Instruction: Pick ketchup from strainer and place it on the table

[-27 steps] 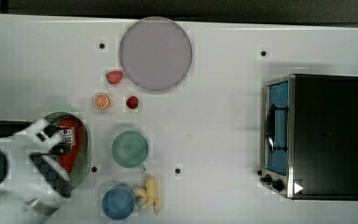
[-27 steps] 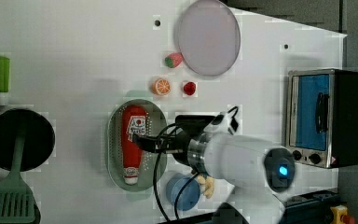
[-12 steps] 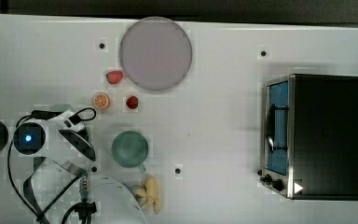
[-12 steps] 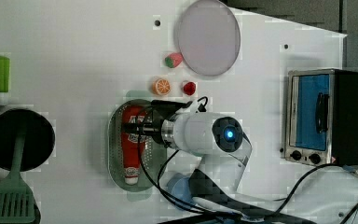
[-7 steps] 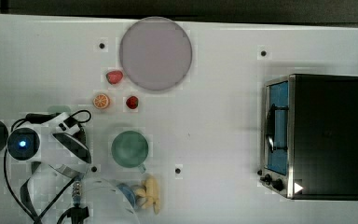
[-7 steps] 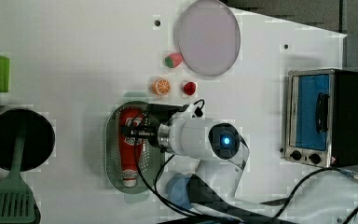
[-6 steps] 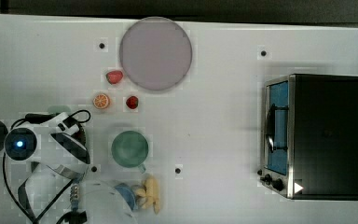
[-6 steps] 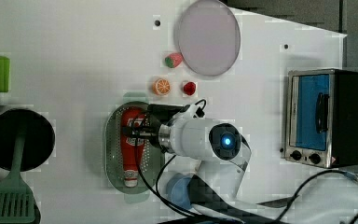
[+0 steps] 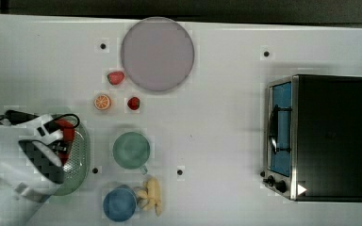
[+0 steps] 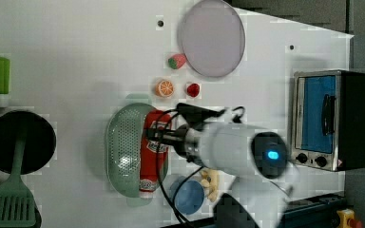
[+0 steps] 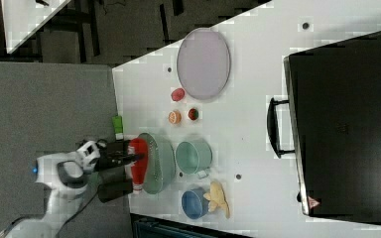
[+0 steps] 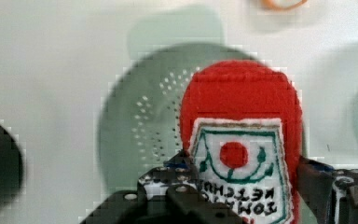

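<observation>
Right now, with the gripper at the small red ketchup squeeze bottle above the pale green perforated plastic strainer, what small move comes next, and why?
Probably a straight lift. The gripper has its fingers against both sides of the small red ketchup squeeze bottle, which sits over the pale green perforated plastic strainer; it should clear the rim before crossing to the white table.

The small red squeeze bottle of ketchup (image 10: 153, 145) with a white cap and white-and-red label is held in the gripper above the pale green oval perforated plastic strainer (image 10: 126, 152), at the left view's right side. The strainer sits on the white surface (image 10: 85, 57).
</observation>
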Tool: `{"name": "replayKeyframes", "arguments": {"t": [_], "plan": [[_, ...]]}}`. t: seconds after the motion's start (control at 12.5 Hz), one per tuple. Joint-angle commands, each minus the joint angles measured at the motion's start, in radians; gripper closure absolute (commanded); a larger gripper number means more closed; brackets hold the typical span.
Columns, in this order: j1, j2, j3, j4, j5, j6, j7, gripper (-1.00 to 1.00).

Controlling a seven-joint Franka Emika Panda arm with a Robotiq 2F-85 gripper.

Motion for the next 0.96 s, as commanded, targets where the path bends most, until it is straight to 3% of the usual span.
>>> {"name": "replayKeyframes", "arguments": {"t": [0.08, 0.48, 0.96], "plan": [[-0.049, -0.089, -0.004, 0.091, 0.09, -0.075, -0.049, -0.19], [-0.157, -0.129, -0.138, 0.265, 0.096, -0.39, -0.359, -0.19], [-0.228, -0.129, -0.39, 0.289, 0.096, -0.391, -0.697, -0.19]]}}
